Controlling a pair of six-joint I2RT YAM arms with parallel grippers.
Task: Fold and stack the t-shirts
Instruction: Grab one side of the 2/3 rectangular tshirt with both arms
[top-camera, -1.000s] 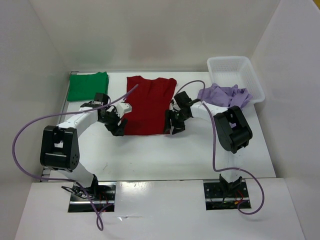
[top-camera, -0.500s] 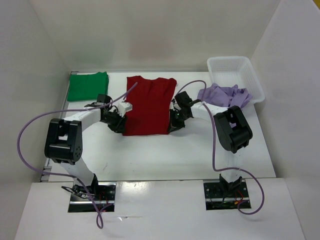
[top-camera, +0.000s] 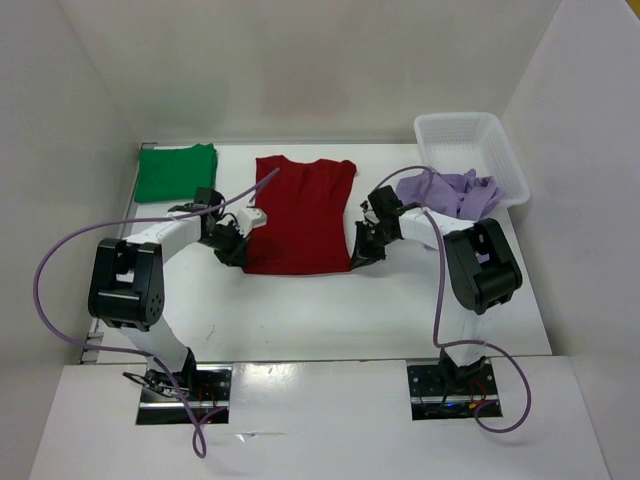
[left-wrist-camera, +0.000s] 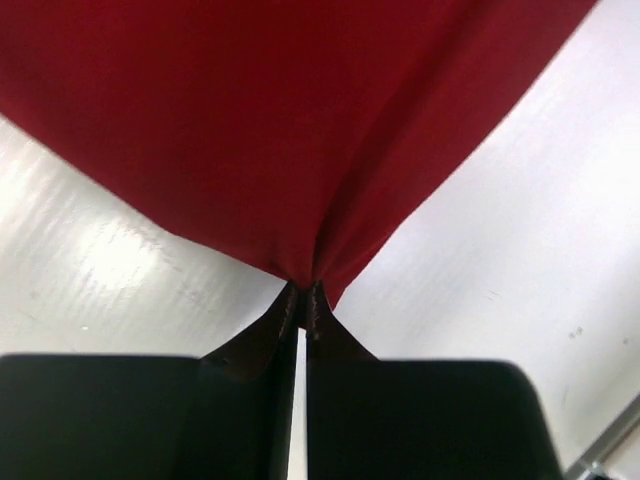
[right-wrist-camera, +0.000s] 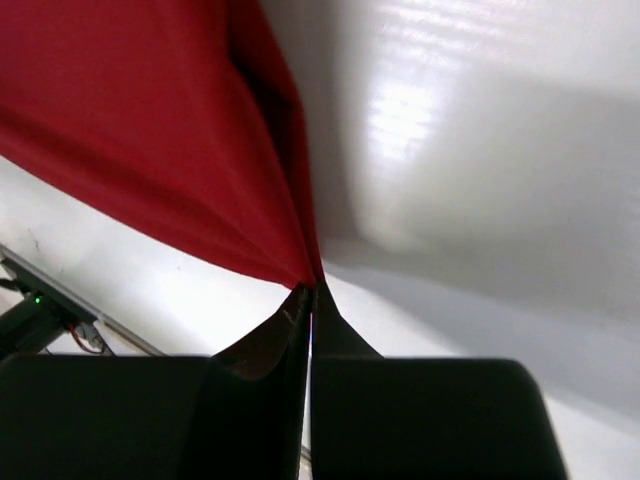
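Since a sec ago the left gripper (top-camera: 236, 256) and right gripper (top-camera: 360, 254) have both clamped down, and the right one has slid outward, spreading the hem of the dark red soft cloth t-shirt (top-camera: 300, 215) wider.

We see each gripper pinching one btm corner of the red shirt, black fingertips (left-wrist-camera: 316, 300) nearly meeting w/ the cloth puckered into them. The shirt lies flat mid-table on the smooth white tabletop (top-camera: 300, 310), neck toward the far wall. We count 3 shirts: the red one, a bright green cloth t-shirt (top-camera: 177, 171) folded to a neat rectangle far left, and a pale lavender cloth t-shirt (top-camera: 450, 190) crumpled against the near side of the 1 white plastic lattice basket (top-camera: 465, 140) far right. 2 arms, each trailing a purple cable.
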